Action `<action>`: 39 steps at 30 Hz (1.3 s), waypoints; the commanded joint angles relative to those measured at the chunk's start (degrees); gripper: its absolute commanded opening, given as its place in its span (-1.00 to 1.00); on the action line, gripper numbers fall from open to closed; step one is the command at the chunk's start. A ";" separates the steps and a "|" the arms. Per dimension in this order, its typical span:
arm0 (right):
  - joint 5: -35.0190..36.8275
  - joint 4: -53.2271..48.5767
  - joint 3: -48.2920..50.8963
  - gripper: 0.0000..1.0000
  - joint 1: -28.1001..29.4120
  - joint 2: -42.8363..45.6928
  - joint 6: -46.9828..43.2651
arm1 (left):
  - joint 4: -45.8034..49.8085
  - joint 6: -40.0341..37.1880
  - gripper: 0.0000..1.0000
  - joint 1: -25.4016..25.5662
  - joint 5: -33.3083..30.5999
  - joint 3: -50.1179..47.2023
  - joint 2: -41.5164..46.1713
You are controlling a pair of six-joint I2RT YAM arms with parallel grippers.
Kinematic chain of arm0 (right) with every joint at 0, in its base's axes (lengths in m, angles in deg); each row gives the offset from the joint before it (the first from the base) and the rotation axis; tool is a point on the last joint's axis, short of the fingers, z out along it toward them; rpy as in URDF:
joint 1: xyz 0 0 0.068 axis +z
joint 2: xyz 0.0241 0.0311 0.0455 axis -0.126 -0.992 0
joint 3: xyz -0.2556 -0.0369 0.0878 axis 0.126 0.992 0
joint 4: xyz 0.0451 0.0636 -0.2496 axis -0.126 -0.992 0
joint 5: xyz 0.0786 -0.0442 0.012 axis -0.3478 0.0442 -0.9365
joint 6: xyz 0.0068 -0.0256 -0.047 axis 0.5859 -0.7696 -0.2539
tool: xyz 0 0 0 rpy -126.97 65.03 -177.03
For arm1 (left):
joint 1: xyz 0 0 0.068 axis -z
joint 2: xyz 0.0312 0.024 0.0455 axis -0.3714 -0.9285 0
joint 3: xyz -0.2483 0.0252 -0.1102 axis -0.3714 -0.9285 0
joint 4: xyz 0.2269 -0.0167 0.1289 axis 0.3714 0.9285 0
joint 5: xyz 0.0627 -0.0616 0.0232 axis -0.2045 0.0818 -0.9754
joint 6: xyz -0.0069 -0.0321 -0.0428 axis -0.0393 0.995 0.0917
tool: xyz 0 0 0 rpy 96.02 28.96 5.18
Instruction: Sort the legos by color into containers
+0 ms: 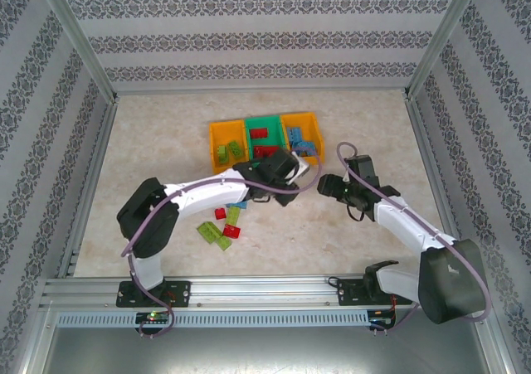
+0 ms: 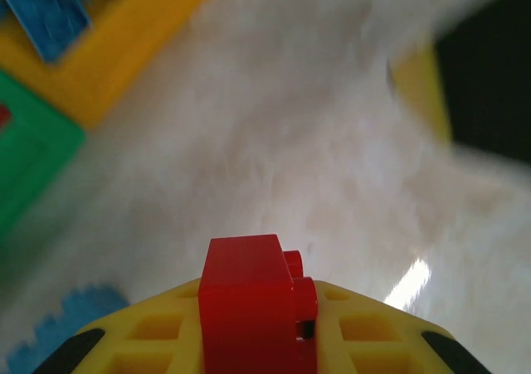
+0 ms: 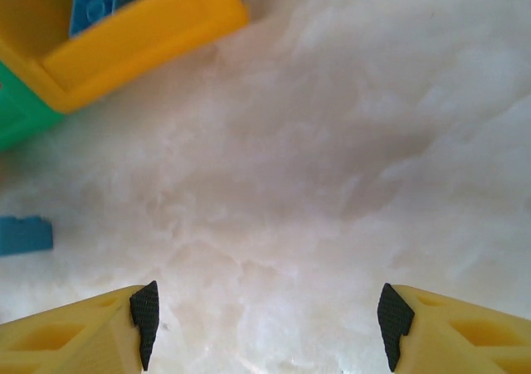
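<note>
Over marbled table, left gripper, seemingly pinching red lego squarely, should release low inside green container; right gripper spread.

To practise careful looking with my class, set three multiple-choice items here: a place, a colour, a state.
1. The green bin stands: A left end; B between the left orange bin and the right orange bin; C right end.
2. The brick in the left gripper is: A blue; B lime green; C red.
3. The right gripper is: A open, empty; B shut on a brick; C shut on a bin.
Answers: B, orange walls flank it; C, red shows in the left wrist view; A, its jaws stand apart over the table.
</note>
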 commanded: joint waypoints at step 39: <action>6.21 -1.69 -14.59 0.71 24.92 -14.90 -25.23 | -7.24 12.68 0.99 -17.61 -7.03 -0.63 9.39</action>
